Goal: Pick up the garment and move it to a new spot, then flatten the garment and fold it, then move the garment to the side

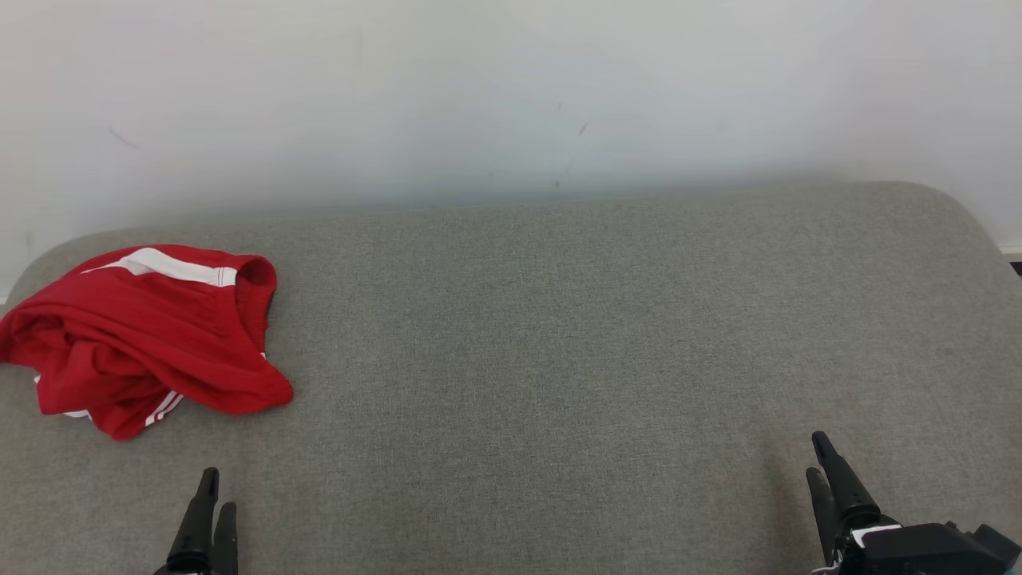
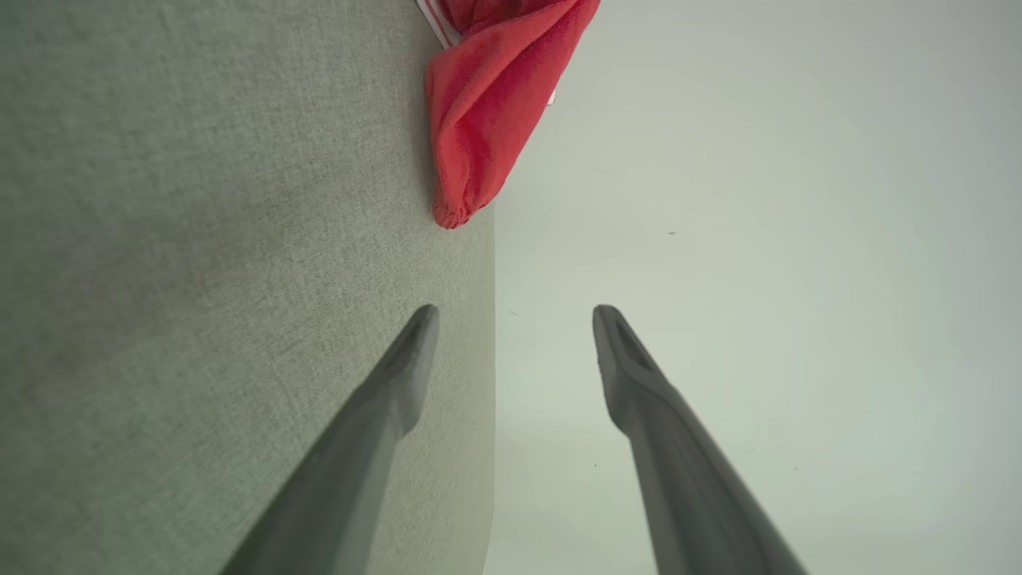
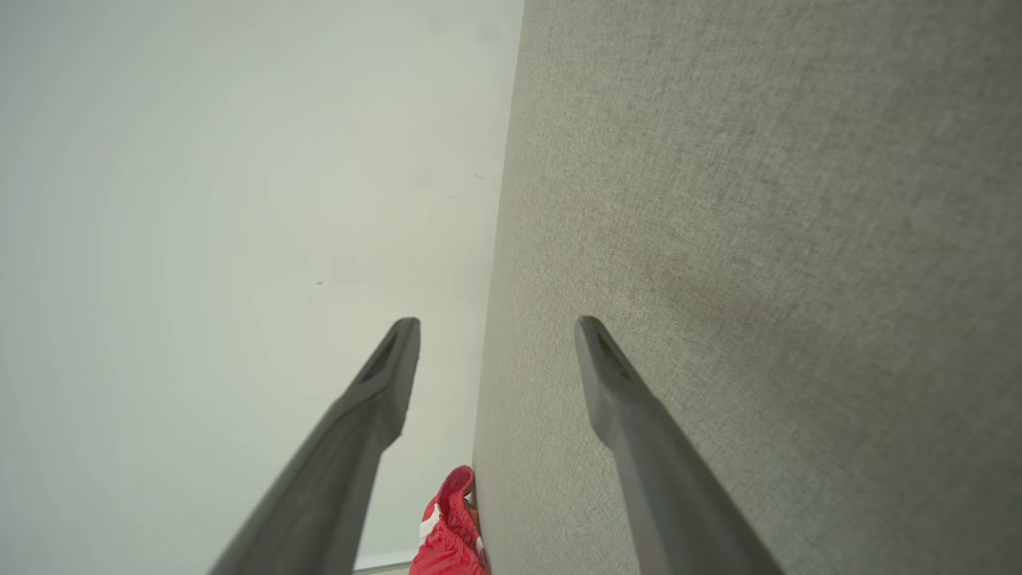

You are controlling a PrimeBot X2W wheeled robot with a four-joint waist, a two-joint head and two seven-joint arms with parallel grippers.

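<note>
The garment (image 1: 152, 335) is a red piece with white stripes. It lies crumpled at the far left of the head view, on the back left part of a grey cushion (image 1: 559, 335).

The biggest thing in sight is the pale wall (image 1: 511, 80), which takes up the upper part of the head view and carries a few small dark marks. Below it the grey cushion spreads from side to side, with a woven cloth cover and rounded back corners.

On the cushion the garment sits in a loose heap. A broad white band crosses its top fold, and thin white stripes show at its lower edge. Its left side reaches close to the cushion's left edge. In the left wrist view a red fold (image 2: 487, 104) hangs in at the top, along the line where cushion and wall meet. In the right wrist view a small red scrap (image 3: 451, 531) shows at the bottom edge.

The left gripper (image 1: 219, 489) stands at the lower left of the head view, near the garment's lower edge but apart from it. Its jaws are spread wide with nothing between them (image 2: 517, 313). The right gripper (image 1: 814, 454) stands at the lower right, well apart from the garment. Its jaws are likewise released and empty (image 3: 497, 322).
</note>
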